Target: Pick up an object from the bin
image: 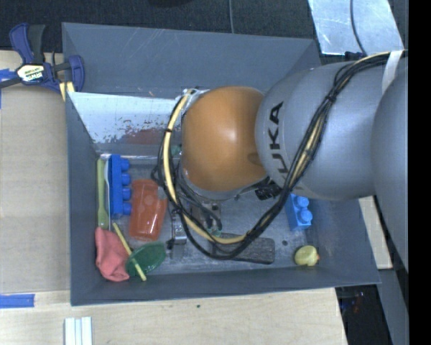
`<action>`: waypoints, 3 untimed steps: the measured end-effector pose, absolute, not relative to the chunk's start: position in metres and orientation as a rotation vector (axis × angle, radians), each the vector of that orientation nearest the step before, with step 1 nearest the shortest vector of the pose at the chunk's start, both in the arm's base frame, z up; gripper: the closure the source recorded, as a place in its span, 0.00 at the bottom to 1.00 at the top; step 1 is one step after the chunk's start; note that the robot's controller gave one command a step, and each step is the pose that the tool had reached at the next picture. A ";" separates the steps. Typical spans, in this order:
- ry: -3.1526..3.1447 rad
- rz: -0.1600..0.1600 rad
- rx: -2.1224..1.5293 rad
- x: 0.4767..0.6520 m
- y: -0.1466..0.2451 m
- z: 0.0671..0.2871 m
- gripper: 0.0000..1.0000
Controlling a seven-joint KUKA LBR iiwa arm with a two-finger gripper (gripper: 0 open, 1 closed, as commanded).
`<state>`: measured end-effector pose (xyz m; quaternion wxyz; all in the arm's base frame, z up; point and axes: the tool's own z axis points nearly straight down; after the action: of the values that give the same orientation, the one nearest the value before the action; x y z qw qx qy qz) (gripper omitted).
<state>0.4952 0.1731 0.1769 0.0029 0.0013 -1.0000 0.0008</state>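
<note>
My gripper (177, 231) reaches down below the orange cover at the bin's left-middle floor, mostly hidden by cables. Just to its left lies an orange-red block (146, 208) in a clear wrap. A dark green leaf-shaped piece (148, 257) with a yellow stem lies below and to its left. A flat dark grey piece (256, 251) lies on the floor to its right, partly under a yellow cable.
Along the left wall lie a blue studded brick (118, 185), a thin yellow-green stick (102, 192) and a pink soft lump (110, 256). A blue block (300, 211) and a yellow ball (306, 255) sit at the right. The arm covers the bin's middle and right.
</note>
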 end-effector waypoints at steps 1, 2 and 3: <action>-3.144 -0.001 0.000 0.497 0.173 0.181 0.00; -3.136 -0.003 0.307 0.493 0.174 0.133 0.00; -3.145 -0.030 0.484 0.498 0.184 0.082 0.00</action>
<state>0.4984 0.1839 0.0822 -0.0201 0.1521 -0.9881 -0.0093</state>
